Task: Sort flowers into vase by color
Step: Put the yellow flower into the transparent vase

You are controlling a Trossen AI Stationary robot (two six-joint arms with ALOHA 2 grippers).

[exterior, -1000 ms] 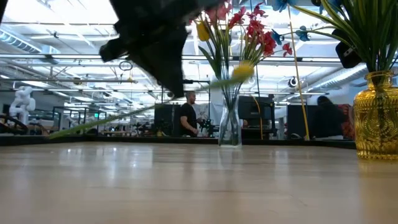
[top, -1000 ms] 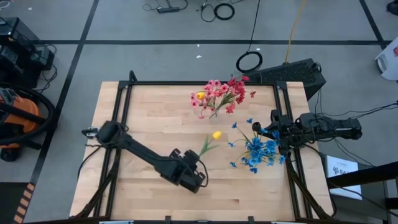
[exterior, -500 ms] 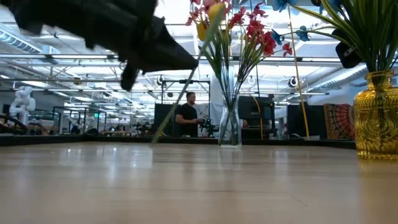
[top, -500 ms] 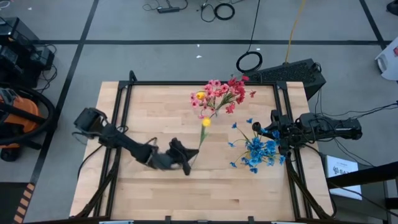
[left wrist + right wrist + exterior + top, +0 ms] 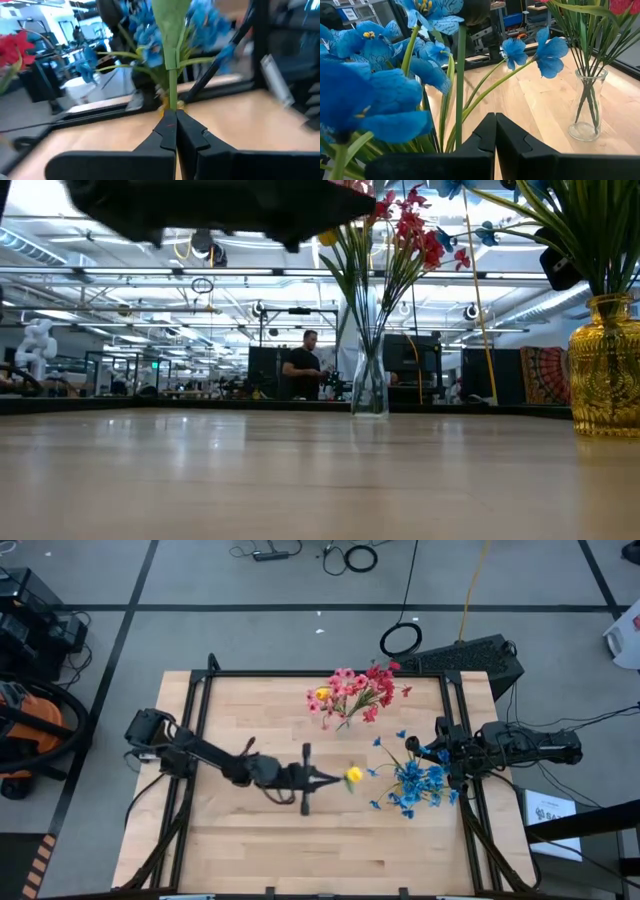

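My left gripper (image 5: 333, 778) reaches over the middle of the table, pointing level toward the right edge, and is shut on a yellow-bud flower (image 5: 353, 775). In the left wrist view its green stem (image 5: 171, 85) rises from the fingertips (image 5: 175, 125). A clear vase (image 5: 368, 385) at the far middle holds pink and red flowers (image 5: 352, 692) and one yellow bud (image 5: 322, 693). A gold vase (image 5: 605, 365) at the right holds blue flowers (image 5: 412, 785). My right gripper (image 5: 495, 122) waits shut at the right edge, close behind the blue flowers (image 5: 375, 95). My left gripper pinches the flower's green stem (image 5: 171, 104) between its two fingertips, a short way below the bud. The fingers come level from the table's left side. The flower is lifted clear of the table, its bud (image 5: 353, 775) up above the fingertips.
A black frame rail (image 5: 460, 730) runs round the tabletop. The wood in front of both vases (image 5: 300, 480) lies bare. Beyond the table is a workshop with a person (image 5: 303, 370) standing far behind.
My left gripper has swung from the near side of the table toward its middle and the right edge, rolling and levelling out. The yellow flower has come with it: its bud pointed at the far edge half a second ago and now points up.
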